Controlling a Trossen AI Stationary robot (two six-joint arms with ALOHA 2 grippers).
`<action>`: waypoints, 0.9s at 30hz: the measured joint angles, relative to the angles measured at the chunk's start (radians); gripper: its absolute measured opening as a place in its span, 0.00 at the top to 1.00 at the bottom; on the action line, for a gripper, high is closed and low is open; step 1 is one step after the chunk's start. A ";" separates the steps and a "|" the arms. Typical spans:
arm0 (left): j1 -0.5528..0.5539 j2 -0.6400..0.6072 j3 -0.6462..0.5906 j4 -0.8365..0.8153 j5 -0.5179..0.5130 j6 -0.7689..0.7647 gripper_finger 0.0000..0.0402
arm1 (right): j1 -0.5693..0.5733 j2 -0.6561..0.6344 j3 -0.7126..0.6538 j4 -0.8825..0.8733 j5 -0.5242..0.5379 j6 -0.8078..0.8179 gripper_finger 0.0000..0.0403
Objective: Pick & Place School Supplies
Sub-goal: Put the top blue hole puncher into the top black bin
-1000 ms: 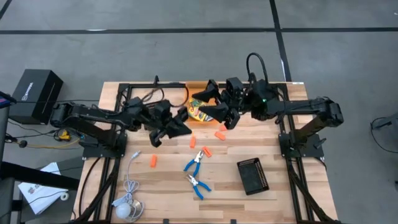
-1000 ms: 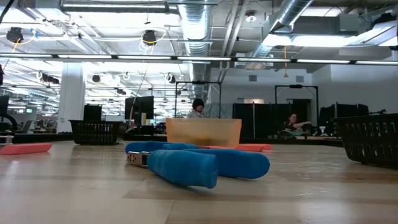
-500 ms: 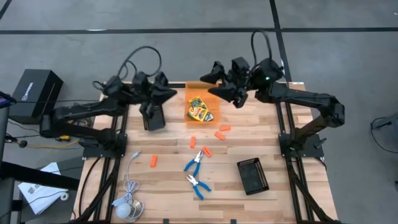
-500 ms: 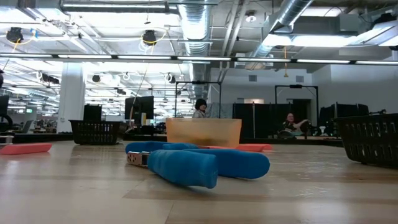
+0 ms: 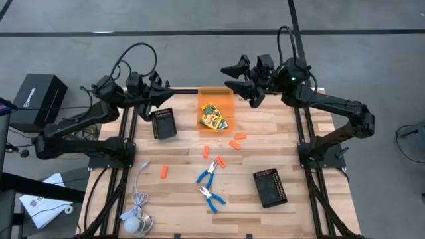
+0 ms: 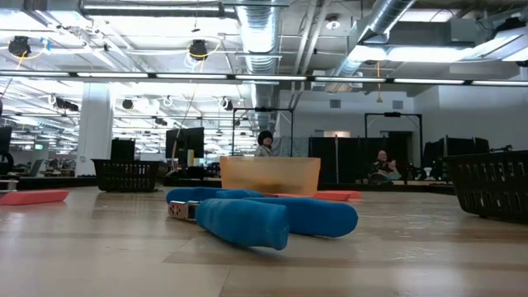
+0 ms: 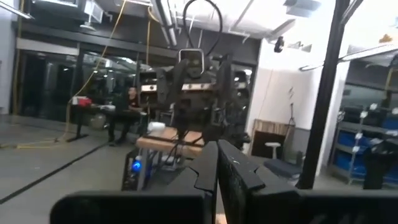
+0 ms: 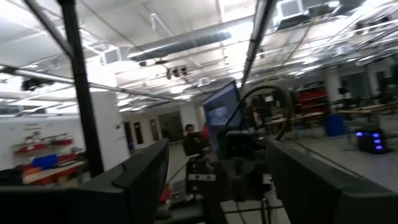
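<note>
Two yellow-and-green crayon boxes point(image 5: 212, 116) lie inside the orange translucent bin point(image 5: 216, 95) at the far middle of the wooden table point(image 5: 179, 153). Short orange pieces point(image 5: 221, 161) are scattered just in front of the bin, one more point(image 5: 163, 172) lying apart toward the left, and two blue-handled tools point(image 5: 208, 172) sit near the table's centre. One black tray point(image 5: 163, 124) rests left of the bin, another point(image 5: 270, 188) toward the near right, and a white cable with a round puck point(image 5: 137, 221) trails at the near left corner. The left gripper point(image 5: 161, 95), fingers pressed together, hangs over the far left edge; the right gripper point(image 5: 234, 77), fingers spread wide and empty, hovers just right of the bin. Only the table-level view shows the blue handles point(image 6: 264, 216) close up, the bin point(image 6: 269, 175) behind them, and what appear to be two people point(image 6: 264, 143) in a wide workshop.
</note>
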State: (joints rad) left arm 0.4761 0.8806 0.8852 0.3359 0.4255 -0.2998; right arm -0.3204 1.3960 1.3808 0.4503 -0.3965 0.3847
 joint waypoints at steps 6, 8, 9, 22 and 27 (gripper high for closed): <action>0.053 -0.033 0.000 -0.032 0.000 0.016 0.99 | 0.004 0.000 0.000 0.001 0.076 -0.003 0.35; 0.077 -0.045 0.000 -0.029 0.000 0.016 0.99 | 0.006 0.000 0.000 0.000 0.091 -0.003 0.35; 0.090 -0.050 0.000 -0.030 0.000 0.016 0.99 | 0.006 0.000 0.000 -0.001 0.091 -0.003 0.35; 0.141 -0.053 0.000 -0.029 0.071 -0.014 0.99 | 0.026 0.000 0.000 -0.001 0.092 -0.003 0.35; 0.141 -0.057 0.000 -0.026 0.071 -0.013 0.99 | 0.026 0.000 0.000 -0.001 0.087 -0.008 0.35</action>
State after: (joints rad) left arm 0.6168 0.8238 0.8848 0.3097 0.4969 -0.3129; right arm -0.2939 1.3960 1.3808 0.4490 -0.3096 0.3771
